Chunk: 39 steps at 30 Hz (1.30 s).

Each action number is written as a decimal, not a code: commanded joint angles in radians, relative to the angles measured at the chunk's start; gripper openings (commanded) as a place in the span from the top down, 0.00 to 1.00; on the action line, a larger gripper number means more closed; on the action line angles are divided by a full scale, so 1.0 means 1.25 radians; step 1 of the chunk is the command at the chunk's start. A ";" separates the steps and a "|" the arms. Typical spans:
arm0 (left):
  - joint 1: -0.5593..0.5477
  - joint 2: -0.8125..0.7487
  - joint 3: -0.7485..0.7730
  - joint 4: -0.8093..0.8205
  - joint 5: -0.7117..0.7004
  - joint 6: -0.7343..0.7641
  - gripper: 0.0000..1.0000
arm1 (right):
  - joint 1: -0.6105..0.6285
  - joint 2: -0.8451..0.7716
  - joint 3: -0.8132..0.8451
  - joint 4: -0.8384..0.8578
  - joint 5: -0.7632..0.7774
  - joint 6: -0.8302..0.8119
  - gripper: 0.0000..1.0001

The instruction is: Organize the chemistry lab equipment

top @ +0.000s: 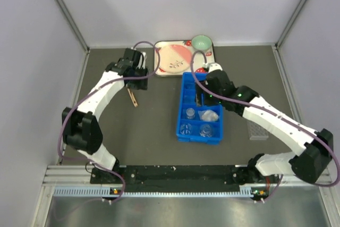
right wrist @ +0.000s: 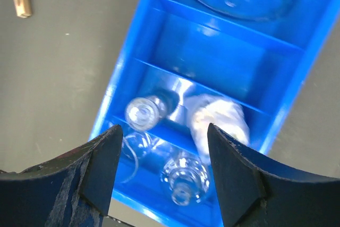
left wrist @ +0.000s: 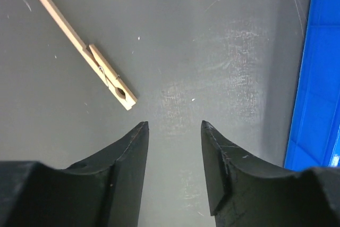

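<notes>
The wooden clamp [left wrist: 85, 48] lies flat on the table [left wrist: 212, 51], just left of the half-open, empty left gripper [left wrist: 172, 126]. The jaws should be turned across it and lowered before being shut. The right gripper [right wrist: 163, 131] is held open and empty over the blue tray [right wrist: 202, 57].

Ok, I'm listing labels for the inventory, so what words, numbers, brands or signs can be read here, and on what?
No readable text in any view.
Blue bin: no lettering shows.
Glass flask: no markings visible.
Wooden peg: bare.
Strawberry-print tray: pictures only, no words.
Clear rack: too small to tell.
</notes>
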<state>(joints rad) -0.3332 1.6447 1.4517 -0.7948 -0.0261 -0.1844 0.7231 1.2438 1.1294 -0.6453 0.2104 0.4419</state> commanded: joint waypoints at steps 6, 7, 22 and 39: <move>0.046 -0.171 -0.176 0.102 0.043 -0.061 0.32 | 0.076 0.228 0.213 0.079 -0.047 -0.050 0.34; 0.055 -0.178 -0.187 0.117 0.037 -0.065 0.31 | 0.078 0.247 0.224 0.079 -0.054 -0.050 0.34; 0.173 0.022 -0.166 0.147 -0.042 -0.185 0.37 | 0.112 0.265 0.206 0.098 -0.037 -0.044 0.34; 0.166 0.200 -0.131 0.205 -0.074 -0.305 0.46 | 0.111 0.155 0.034 0.159 -0.032 -0.036 0.34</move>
<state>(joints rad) -0.1219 1.8729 1.2491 -0.5751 -0.0944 -0.5213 0.8547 1.4822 1.1900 -0.5014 0.1665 0.3946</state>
